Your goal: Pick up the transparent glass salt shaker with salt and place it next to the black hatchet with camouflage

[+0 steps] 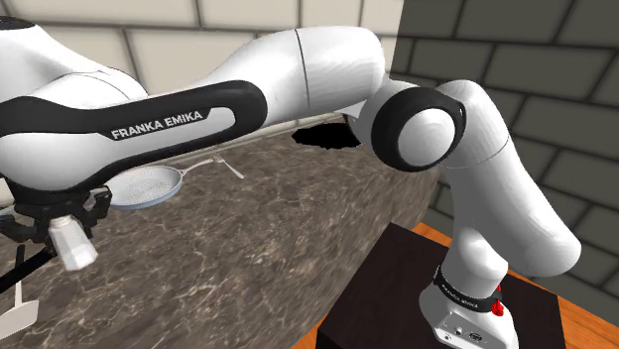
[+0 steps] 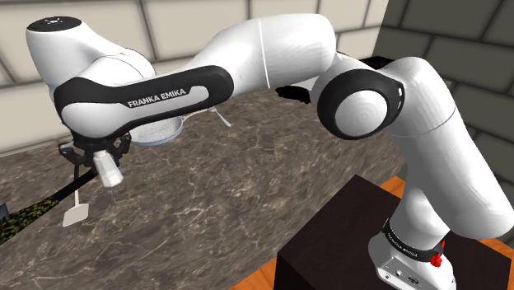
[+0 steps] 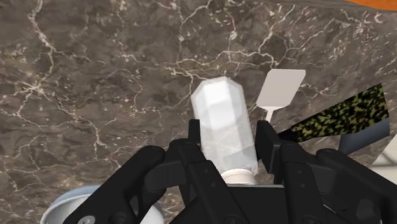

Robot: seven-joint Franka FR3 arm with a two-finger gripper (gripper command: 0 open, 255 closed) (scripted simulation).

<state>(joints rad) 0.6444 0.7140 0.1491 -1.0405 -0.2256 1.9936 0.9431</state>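
In the second exterior view, the hatchet point(image 2: 18, 217) lies at the far left on the dark marbled table point(image 2: 247, 206), its camouflage part at the frame's edge. Just right of the hatchet, a white flat-bladed utensil point(image 2: 74, 216) rests on the table. Up and right of the hatchet hangs the salt shaker point(image 2: 108, 170), pale and faceted, tilted, and seemingly clear of the table. The wrist view shows the pincer point(image 3: 229, 132) closed on the shaker. The two black fingers clasp its sides near one end, and the rest of its body juts out past the fingertips toward the table. Beyond it lie the utensil's blade and the hatchet's camouflage. Farther right of the hatchet sit a round blue-rimmed dish point(image 2: 161, 130), then a fork point(image 2: 221, 115), then the arm's stand point(image 2: 346, 239).
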